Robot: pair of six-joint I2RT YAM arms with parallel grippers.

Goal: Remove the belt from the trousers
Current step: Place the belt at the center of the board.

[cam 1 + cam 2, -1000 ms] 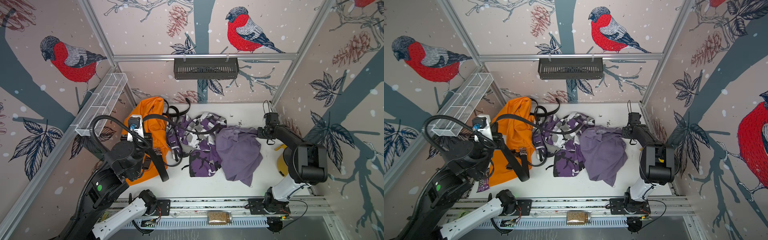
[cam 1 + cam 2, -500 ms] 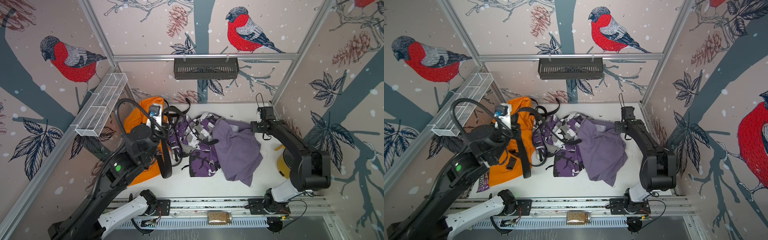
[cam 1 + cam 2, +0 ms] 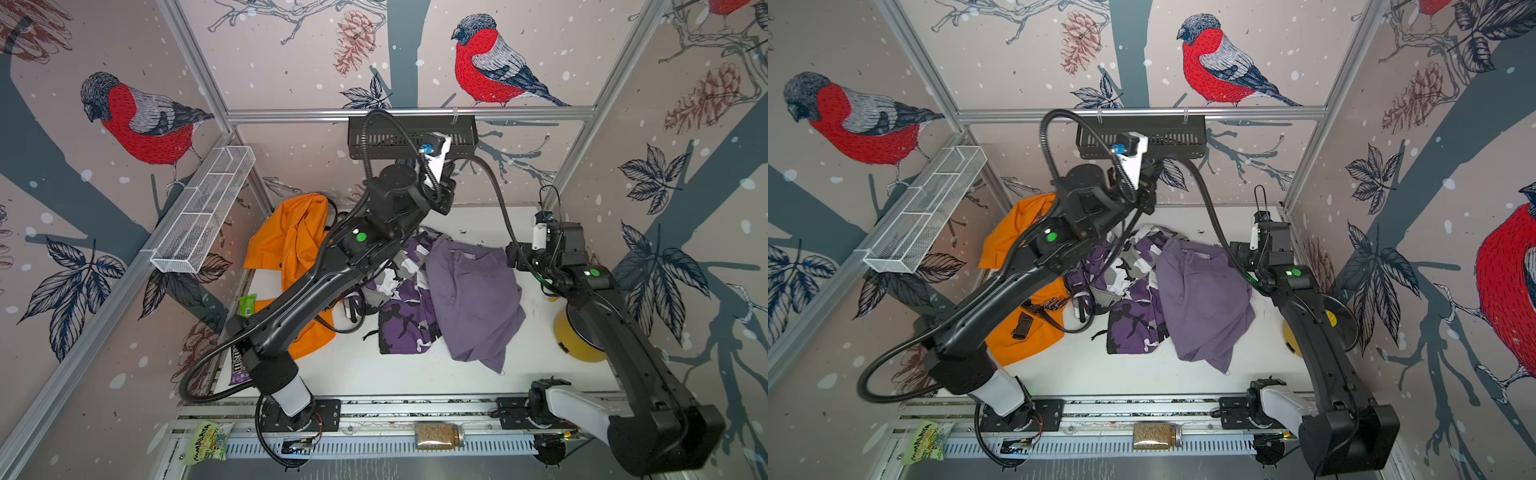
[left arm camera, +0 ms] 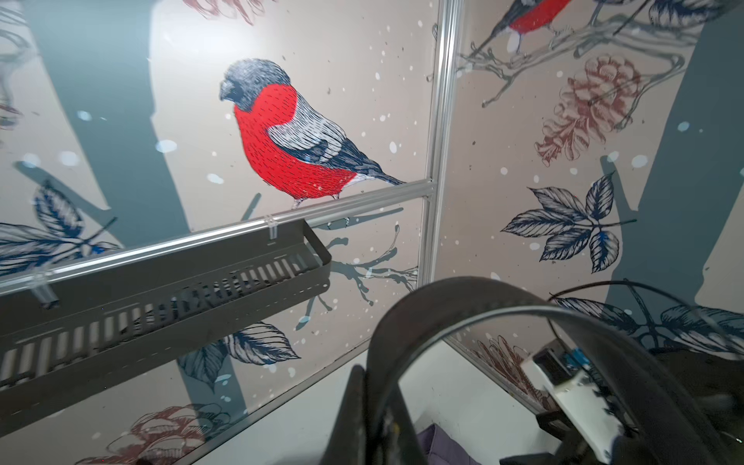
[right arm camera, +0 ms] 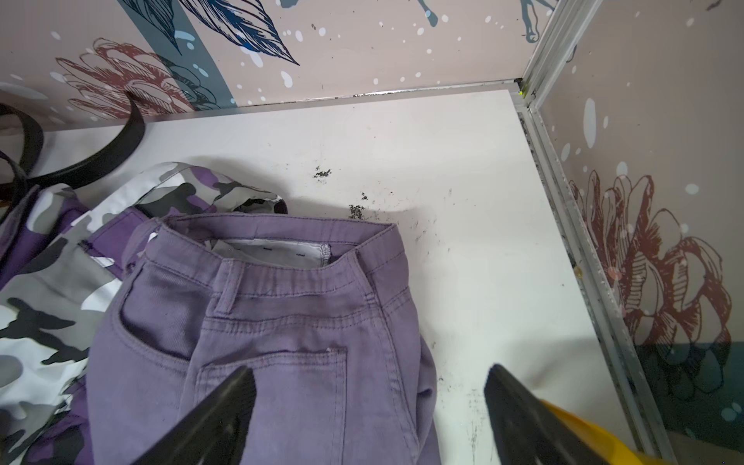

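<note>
my left jaws are pressed together on the belt [image 4: 463, 296], held up high by the black basket [image 4: 161, 282]; my right jaws hang spread above the purple trousers [image 5: 282, 322] on the counter [image 5: 463, 201].

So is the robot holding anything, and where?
The left gripper is shut on the black belt, pinching its strap; which end, I can't tell. The right gripper is open, holding nothing.

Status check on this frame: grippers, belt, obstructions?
Left gripper shut on belt, raised high. Right gripper over purple trousers, fingers open, waistband bare. Black shelf close by left gripper.
</note>
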